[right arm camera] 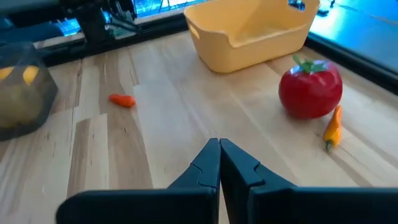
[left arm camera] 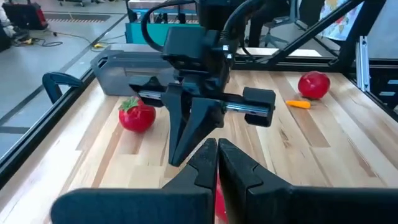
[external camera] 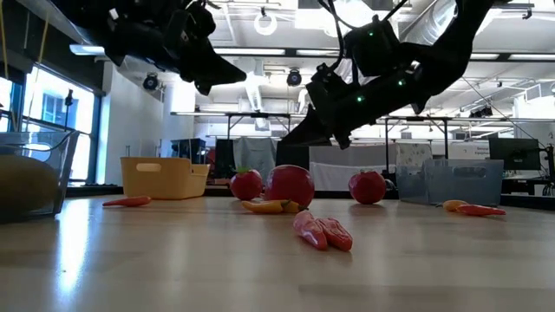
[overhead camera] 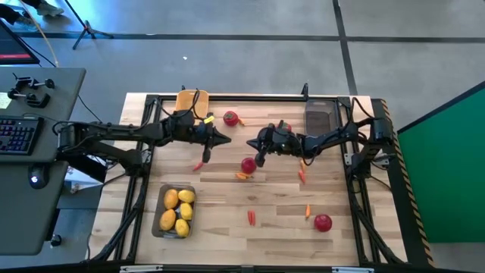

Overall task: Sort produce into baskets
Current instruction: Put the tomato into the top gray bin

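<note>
Your two pincers hang over the wooden desk (overhead camera: 273, 227), tips facing.
Your left pincer (overhead camera: 225, 139) and right pincer (overhead camera: 259, 161) are both closed together, holding nothing.

- The left arm (overhead camera: 114, 135) comes in from the left side and stretches high over the far half of the table toward its middle.
- The left gripper (overhead camera: 222, 139) is at the end of it, pointing right, its two dark fingers (left arm camera: 208, 163) pressed together and holding nothing.
- The right arm (overhead camera: 341, 138) reaches in from the right side, bent at the elbow, forearm running leftward.
- The right gripper (overhead camera: 258, 157) tips downward above the table, fingers (right arm camera: 217, 163) closed tip to tip, empty.
- The two grippers face each other near the table's centre, close but apart.
</note>
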Controlling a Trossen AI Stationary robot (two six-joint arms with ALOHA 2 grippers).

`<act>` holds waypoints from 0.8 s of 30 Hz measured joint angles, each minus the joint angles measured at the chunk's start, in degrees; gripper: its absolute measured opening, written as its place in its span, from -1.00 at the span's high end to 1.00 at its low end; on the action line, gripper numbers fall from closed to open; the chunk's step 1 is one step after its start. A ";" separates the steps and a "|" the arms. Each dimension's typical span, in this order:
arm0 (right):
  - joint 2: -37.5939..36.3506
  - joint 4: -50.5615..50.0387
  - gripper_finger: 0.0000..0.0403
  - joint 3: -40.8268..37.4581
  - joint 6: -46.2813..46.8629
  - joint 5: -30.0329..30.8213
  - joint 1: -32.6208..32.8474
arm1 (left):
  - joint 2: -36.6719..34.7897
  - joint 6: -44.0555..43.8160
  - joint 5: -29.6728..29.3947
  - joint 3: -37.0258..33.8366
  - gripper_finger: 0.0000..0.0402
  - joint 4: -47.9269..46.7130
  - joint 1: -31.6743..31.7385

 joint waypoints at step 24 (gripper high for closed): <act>0.00 -44.03 -0.51 19.18 13.76 -0.30 6.16 | 0.66 2.97 2.15 0.00 1.00 -0.04 6.17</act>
